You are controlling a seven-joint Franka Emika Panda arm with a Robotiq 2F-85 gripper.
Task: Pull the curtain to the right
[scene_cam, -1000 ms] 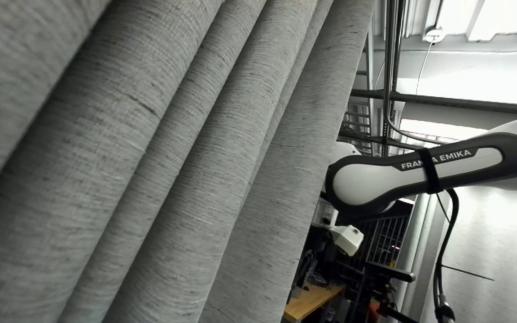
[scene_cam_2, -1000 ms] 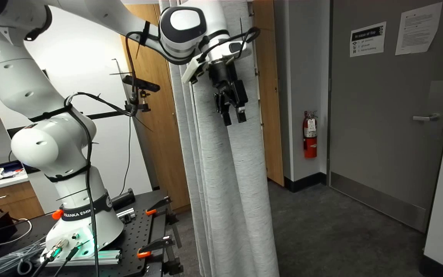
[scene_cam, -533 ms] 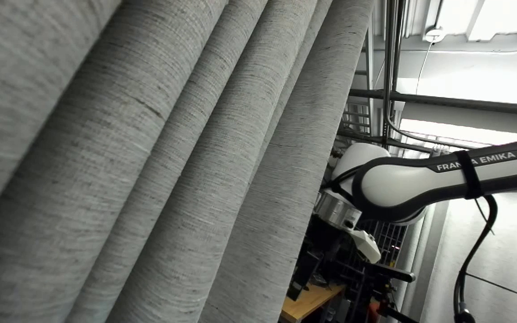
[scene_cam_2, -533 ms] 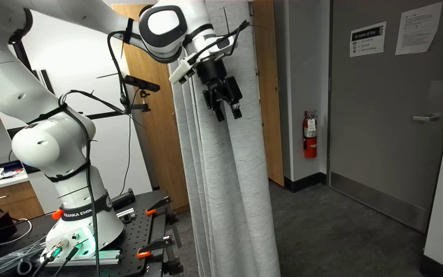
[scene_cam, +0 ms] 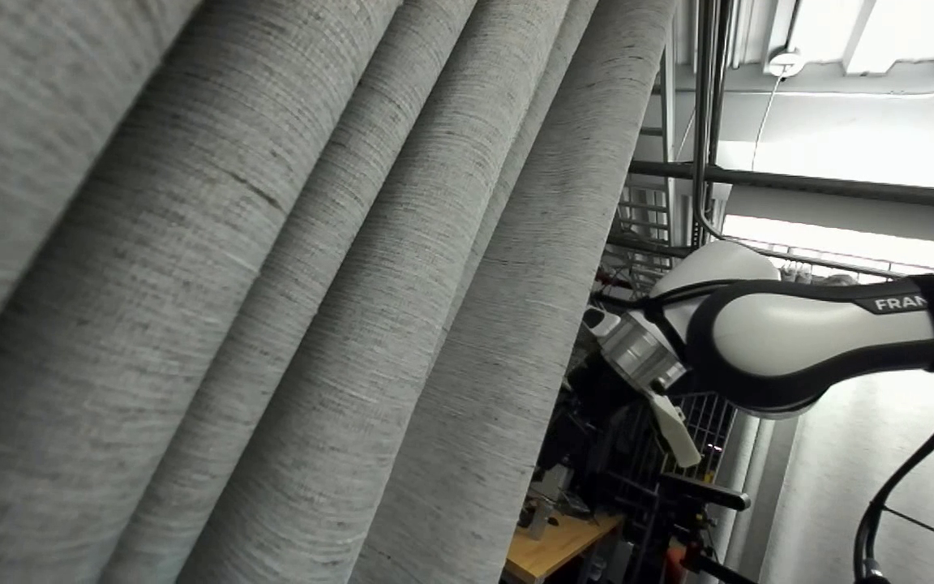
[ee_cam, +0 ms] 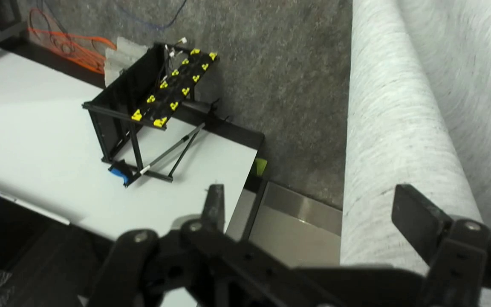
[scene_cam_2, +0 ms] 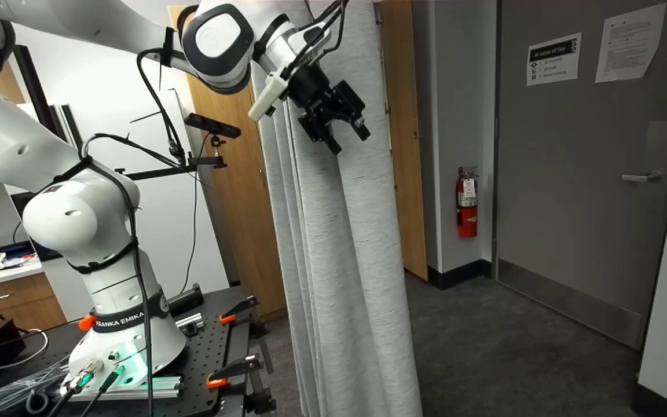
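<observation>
In an exterior view, a very large grey heathered woven curtain covers the left and middle of the frame, its deep, broad folds slanting from upper right to lower left. Just beside its right-hand edge in the picture is the outer end of a white, black-trimmed robot arm. Whatever lies past its wrist is too dark there to make out. A light wooden tabletop shows below.

In an exterior view, the black two-fingered gripper hangs in front of the curtain, tilted down and toward the right of the frame, its jaws well apart. The curtain drops behind it in long folds to the lower edge of the frame; whether the two touch cannot be told. A rounded white base stands on a black perforated plate, and to the right of the curtain are a tall wood-toned panel, a red fire extinguisher and a grey door bearing two white paper sheets.

In the wrist view, the dark fingers stand spread wide along the lower part of the frame. The pale curtain runs down the right side, where one finger overlaps it in the picture. At the left, a black angular framework shows against a flat white surface, with mottled grey floor between that framework and the curtain.
</observation>
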